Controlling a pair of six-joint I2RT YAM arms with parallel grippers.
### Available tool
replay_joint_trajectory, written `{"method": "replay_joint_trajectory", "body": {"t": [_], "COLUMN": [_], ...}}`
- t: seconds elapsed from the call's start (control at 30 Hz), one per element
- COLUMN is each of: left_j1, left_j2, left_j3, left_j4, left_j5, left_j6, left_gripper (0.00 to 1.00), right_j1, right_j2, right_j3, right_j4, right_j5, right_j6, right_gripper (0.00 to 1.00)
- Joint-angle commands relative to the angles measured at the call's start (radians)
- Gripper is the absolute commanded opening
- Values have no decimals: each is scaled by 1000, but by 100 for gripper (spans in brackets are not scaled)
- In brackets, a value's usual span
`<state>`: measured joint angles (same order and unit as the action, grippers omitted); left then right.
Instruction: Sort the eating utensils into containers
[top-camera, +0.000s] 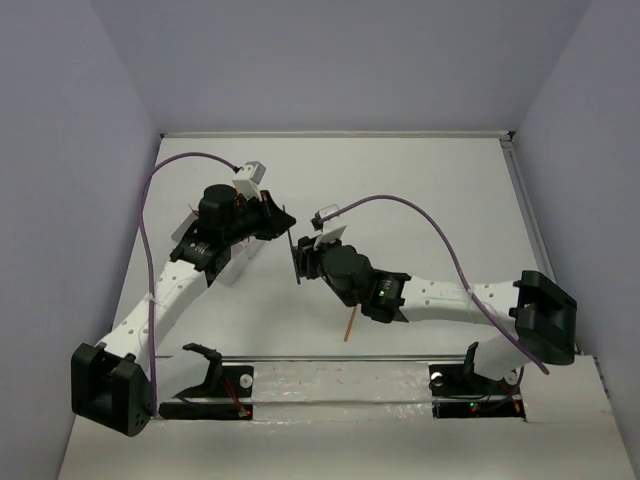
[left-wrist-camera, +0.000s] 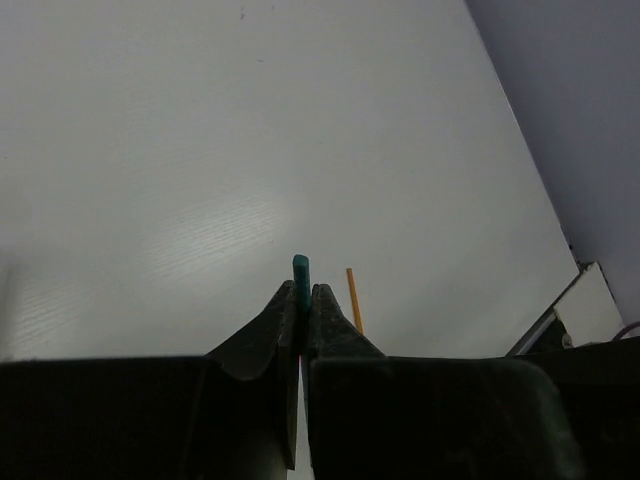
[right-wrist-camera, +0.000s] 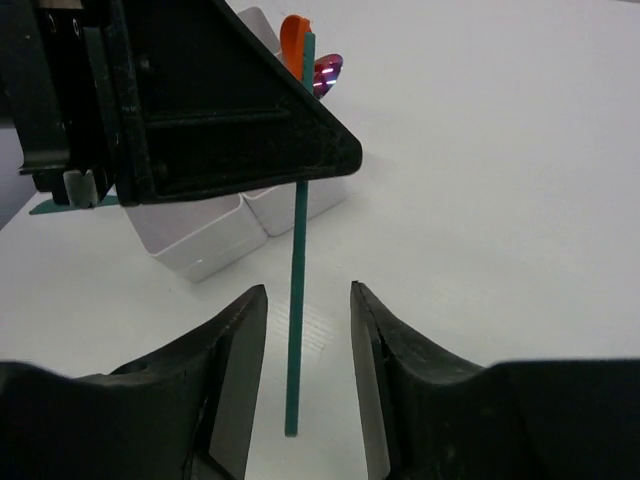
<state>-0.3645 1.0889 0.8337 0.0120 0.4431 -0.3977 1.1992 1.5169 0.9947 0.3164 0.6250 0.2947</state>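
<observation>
L arm reaches in over the table (top-camera: 420, 190) toward centre. L gripper (left-wrist-camera: 302, 300) is clamped tight on the teal stick (right-wrist-camera: 296, 300). In the L wrist view the fingers (left-wrist-camera: 275, 318) are pressed together and only the stick's blunt tip pokes out past them.

Tray (right-wrist-camera: 205, 245) sits on the table under/just behind the L gripper, whitish, divider walls visible. Standing in it are an orange utensil end (right-wrist-camera: 292, 35) and a shiny spoon bowl (right-wrist-camera: 328, 72). Can't tell which compartment.

The teal stick hangs roughly upright from the L gripper, in front of the tray and not in it. Its lower part runs down between the R fingers. The bottom end hangs clear of the table.

R gripper (right-wrist-camera: 307, 295) is right next to the L gripper at mid-table. Jaws partly apart, gap on both sides of the stick, so no grip on R side; stick sits nearer one finger (right-wrist-camera: 235, 340).

Orange stick (top-camera: 349, 325) lies loose on the table beside the R forearm, well clear of the tray, nothing touching it. It also shows in the L wrist view just R of the fingers.
</observation>
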Motion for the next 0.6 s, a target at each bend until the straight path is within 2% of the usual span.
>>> {"method": "replay_joint_trajectory", "body": {"t": [0.0, 0.07, 0.13, 0.33, 0.57], "left_j1": [6, 15, 44, 139, 148], "left_j2": [-43, -61, -81, -83, -26], "left_j3": [48, 51, 51, 51, 100], "left_j4": [0, -7, -7, 35, 71], "left_j5": [-127, -177, -242, -329, -546], "left_j6": [40, 51, 53, 30, 66], "left_gripper": [6, 6, 6, 6, 6], "right_j1": [10, 10, 10, 10, 10], "right_j2": [-79, -122, -158, -288, -343], "right_j3": [-59, -93, -155, -315, -389], "right_j4": [53, 36, 16, -5, -134], "right_j5": [-31, -57, -77, -88, -79], "right_j6": [47, 72, 104, 175, 276], "right_gripper": [53, 60, 62, 62, 62]}}
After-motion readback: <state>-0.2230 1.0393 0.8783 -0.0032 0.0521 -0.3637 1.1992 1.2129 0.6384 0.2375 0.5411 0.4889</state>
